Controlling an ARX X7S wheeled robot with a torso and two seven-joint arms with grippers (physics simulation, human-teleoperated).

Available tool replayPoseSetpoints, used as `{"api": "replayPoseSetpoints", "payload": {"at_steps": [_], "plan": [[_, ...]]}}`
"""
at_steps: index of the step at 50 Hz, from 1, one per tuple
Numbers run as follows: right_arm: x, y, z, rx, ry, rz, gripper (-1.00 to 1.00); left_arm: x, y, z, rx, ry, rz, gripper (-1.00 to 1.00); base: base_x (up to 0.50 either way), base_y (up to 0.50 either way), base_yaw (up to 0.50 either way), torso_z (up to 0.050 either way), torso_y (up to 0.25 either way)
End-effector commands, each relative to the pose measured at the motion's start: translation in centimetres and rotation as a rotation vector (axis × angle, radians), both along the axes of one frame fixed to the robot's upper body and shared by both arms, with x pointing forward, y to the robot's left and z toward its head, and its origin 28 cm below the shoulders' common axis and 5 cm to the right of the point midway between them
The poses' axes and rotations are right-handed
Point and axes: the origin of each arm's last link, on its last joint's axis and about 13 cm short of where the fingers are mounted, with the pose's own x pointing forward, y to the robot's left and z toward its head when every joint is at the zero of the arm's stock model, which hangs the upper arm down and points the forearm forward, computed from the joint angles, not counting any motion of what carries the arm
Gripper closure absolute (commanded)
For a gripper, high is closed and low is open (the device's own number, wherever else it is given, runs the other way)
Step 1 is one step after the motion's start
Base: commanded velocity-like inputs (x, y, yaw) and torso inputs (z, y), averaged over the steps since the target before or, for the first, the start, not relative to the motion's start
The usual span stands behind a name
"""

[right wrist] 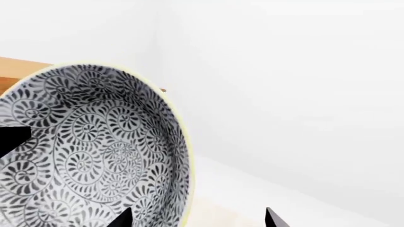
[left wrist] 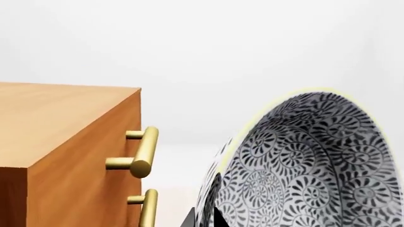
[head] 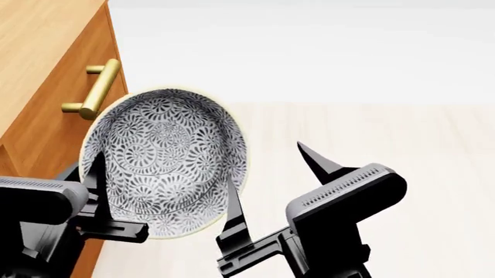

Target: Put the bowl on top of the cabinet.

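In the left wrist view, the bowl [left wrist: 303, 165] fills one side, tipped up so its flowery grey inside faces the camera. The cabinet [left wrist: 63, 142] stands beside it with a gap between them, and two gold handles [left wrist: 142, 151] stick out of its front. Only a small black bit of the left pincer shows by the bowl's low edge. In the head view, the bowl [head: 166, 159] is up in the air, just beside the cabinet [head: 39, 87] front and below its top, near one gold handle [head: 97, 90]. The left pincer [head: 97, 194] has hold of the bowl at its rim, with one black finger lying inside the bowl. The right pincer [head: 267, 182] has its two fingers spread wide apart, and one finger is right at the bowl's edge; I cannot tell if it touches. In the right wrist view, the bowl [right wrist: 94, 151] is big and close, with a bit of the cabinet [right wrist: 16, 71] behind it. The black tips of the right pincer [right wrist: 196, 218] stand far apart with nothing held between them.
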Motion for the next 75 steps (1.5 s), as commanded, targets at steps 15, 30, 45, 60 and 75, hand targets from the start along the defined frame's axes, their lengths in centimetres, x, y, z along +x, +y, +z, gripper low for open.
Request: {"api": "replayPoseSetpoints", "payload": {"at_steps": [15, 30, 45, 60, 75], "plan": [[-1.6, -2.9, -0.5, 0.205, -0.005, -0.047, -1.00, 2.6, -0.7, -0.2, 0.137, 0.087, 0.016, 1.00, 0.00, 0.00, 0.00, 0.000, 0.001], [-3.7, -4.7, -1.5, 0.407, -0.048, -0.048, -1.00, 3.0, -1.7, 0.8, 0.269, 0.048, 0.028, 1.00, 0.00, 0.00, 0.00, 0.000, 0.001], [-5.2, -6.0, -5.5, 0.614, -0.074, -0.099, -1.00, 3.3, -3.0, 3.1, 0.311, 0.031, -0.024, 1.00, 0.00, 0.00, 0.00, 0.001, 0.000], [-6.0, -7.3, -9.5, 0.702, -0.066, -0.155, -1.00, 4.1, -4.9, 6.2, 0.357, -0.027, -0.013, 1.00, 0.00, 0.00, 0.00, 0.000, 0.001], [-6.0, -7.6, -9.8, 0.699, -0.075, -0.158, -1.00, 6.1, -6.6, 10.3, 0.442, -0.072, 0.064, 1.00, 0.00, 0.00, 0.00, 0.000, 0.001]]}}
